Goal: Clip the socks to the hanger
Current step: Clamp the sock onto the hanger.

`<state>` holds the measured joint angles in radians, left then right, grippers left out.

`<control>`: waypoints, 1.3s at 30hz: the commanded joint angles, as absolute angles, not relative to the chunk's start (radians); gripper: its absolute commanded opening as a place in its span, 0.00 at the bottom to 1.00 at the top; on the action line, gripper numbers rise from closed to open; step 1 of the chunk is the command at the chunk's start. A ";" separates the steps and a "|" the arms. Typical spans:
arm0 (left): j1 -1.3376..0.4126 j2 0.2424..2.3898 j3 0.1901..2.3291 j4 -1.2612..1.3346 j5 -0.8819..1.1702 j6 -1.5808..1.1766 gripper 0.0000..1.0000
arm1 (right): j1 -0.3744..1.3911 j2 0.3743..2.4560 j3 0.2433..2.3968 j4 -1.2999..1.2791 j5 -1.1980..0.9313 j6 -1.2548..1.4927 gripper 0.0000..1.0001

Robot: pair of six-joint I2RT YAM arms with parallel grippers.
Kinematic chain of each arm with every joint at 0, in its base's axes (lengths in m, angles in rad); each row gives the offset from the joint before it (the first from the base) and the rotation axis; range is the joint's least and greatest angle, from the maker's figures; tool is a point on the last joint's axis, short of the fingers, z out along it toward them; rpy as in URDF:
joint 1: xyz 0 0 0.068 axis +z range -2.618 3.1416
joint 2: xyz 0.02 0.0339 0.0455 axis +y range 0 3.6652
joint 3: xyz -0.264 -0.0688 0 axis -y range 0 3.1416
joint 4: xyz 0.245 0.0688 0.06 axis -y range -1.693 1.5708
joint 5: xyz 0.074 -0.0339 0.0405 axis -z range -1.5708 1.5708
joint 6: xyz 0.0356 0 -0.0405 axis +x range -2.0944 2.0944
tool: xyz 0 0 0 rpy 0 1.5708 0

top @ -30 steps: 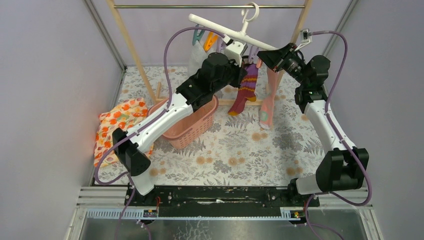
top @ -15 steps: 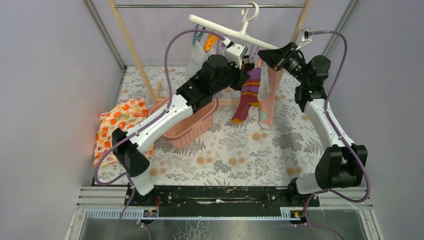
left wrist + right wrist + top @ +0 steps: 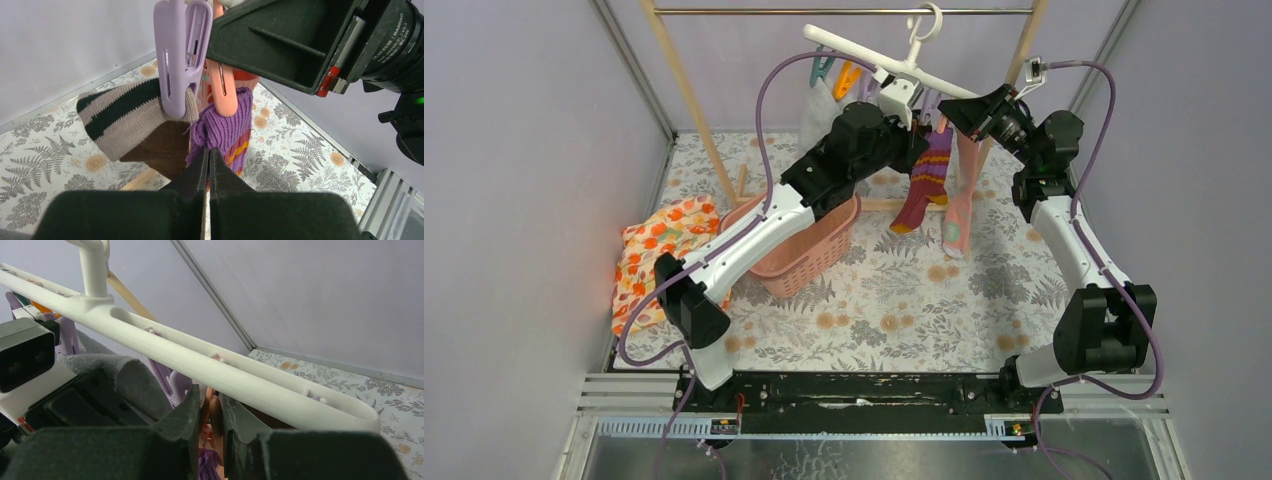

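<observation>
Pinching sock (image 3: 227, 127), left fingers (image 3: 199, 170) closed; right fingers (image 3: 187, 412) clasping orange clip (image 3: 223, 97).

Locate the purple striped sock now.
In the top view, the purple sock hangs just right of centre beneath the hanger, beside the pink sock, its cuff pinched in the left jaws.

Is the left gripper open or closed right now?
Shut. The left gripper has its fingers pressed together on the purple sock at its cuff, just under the orange clip.
</observation>
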<state>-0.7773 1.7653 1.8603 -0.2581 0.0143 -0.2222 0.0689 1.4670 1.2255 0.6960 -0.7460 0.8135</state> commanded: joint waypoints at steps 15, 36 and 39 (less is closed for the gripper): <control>-0.734 1.807 1.965 -0.216 0.012 -0.218 0.00 | 0.073 1.480 1.215 0.657 -0.902 0.812 0.00; -0.733 1.871 2.063 -0.208 0.003 -0.213 0.00 | 0.074 1.508 1.234 0.587 -0.874 0.769 0.00; -0.732 1.866 2.050 -0.203 0.004 -0.212 0.00 | 0.074 1.511 1.236 0.590 -0.871 0.770 0.00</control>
